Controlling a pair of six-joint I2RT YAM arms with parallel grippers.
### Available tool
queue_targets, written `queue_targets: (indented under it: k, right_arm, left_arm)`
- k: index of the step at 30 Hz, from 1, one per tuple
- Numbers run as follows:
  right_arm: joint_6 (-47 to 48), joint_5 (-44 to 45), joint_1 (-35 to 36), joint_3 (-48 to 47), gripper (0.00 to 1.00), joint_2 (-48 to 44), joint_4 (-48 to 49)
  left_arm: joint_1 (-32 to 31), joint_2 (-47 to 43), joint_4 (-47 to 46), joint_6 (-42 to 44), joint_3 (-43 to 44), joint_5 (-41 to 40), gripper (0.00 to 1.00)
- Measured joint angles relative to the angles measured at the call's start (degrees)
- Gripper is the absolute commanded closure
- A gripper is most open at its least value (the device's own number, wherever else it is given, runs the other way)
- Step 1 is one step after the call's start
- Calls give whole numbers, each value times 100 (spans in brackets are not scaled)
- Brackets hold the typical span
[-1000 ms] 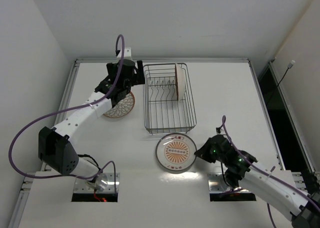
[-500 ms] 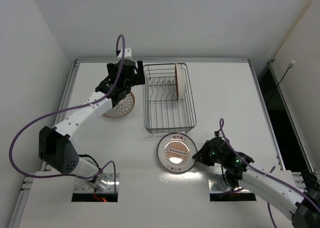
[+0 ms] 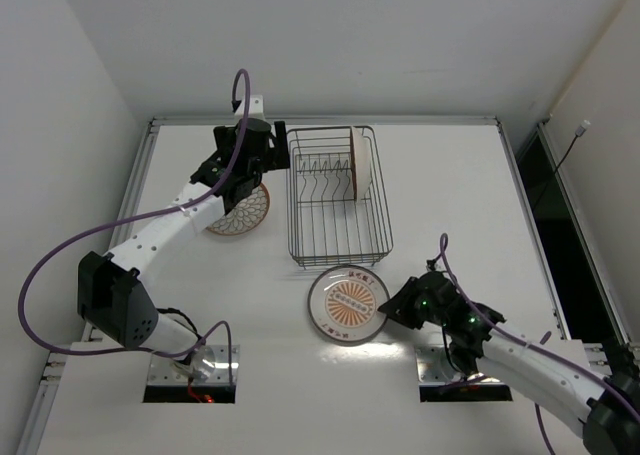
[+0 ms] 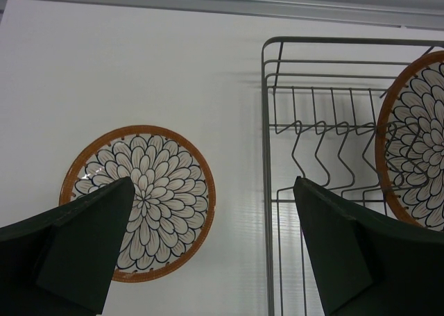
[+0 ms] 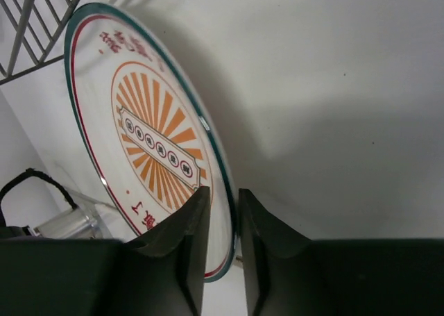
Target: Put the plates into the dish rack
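We count three round ceramic plates [image 3: 250, 213] and one black wire dish rack [image 3: 339, 197]. The right end effector [image 5: 223, 205] pinches the sunburst plate [image 3: 347, 304]; the left end effector [image 4: 213, 191] hovers spread.

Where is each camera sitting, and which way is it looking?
Top: high up behind the arms, looking down on the whole table; both arms show.
Left wrist: above the table, looking down at the petal plate and the rack; the open left gripper shows.
Right wrist: low down, looking along the tilted sunburst plate; the right gripper pinches its rim.
Shared: all three views see the rack.
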State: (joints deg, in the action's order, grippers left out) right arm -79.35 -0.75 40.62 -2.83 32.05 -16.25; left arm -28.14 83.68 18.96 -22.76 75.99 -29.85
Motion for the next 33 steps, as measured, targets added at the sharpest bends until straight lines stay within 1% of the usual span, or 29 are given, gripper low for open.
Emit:
queue_targets:
  k: [2, 3, 4, 7, 11, 15, 16, 19, 24, 27, 29, 33]
  right_arm:
    - [-48, -57, 0, 4, 88, 140, 155]
    - [-72, -76, 0, 9, 96, 197, 219]
    - [-81, -105, 0, 9, 100, 232, 284]
    - [-116, -214, 0, 13, 100, 245, 485]
    - [-127, -214, 2, 13, 100, 57, 334]
    - [-46, -181, 42, 11, 100, -417, -227]
    - [9, -179, 46, -11, 100, -660, -446]
    - [417, -199, 44, -245, 100, -1058, -1119]
    - [1403, 31, 105, -1532, 100, -1073, -2671]
    - [1840, 302, 120, -2472, 100, -966, -3368]
    - [2109, 474, 118, -3189, 100, -673, -3700]
    - [2601, 798, 118, -4354, 100, -4, -3989]
  left_arm:
    - [0, 0, 2, 0, 0, 0, 0]
    - [0, 0, 4, 0, 0, 0, 0]
    - [0, 0, 4, 0, 0, 0, 0]
    - [0, 0, 4, 0, 0, 0, 0]
    - [0, 0, 7, 0, 0, 0, 0]
    - [0, 0, 9, 0, 0, -20, 0]
    - [0, 0, 9, 0, 0, -35, 0]
    - [0, 0, 11, 0, 0, -90, 0]
    - [0, 0, 17, 0, 0, -151, 0]
    - [0, 0, 26, 0, 0, -173, 0]
    - [0, 0, 28, 0, 0, -201, 0]
    - [0, 13, 28, 2, 2, -247, 0]
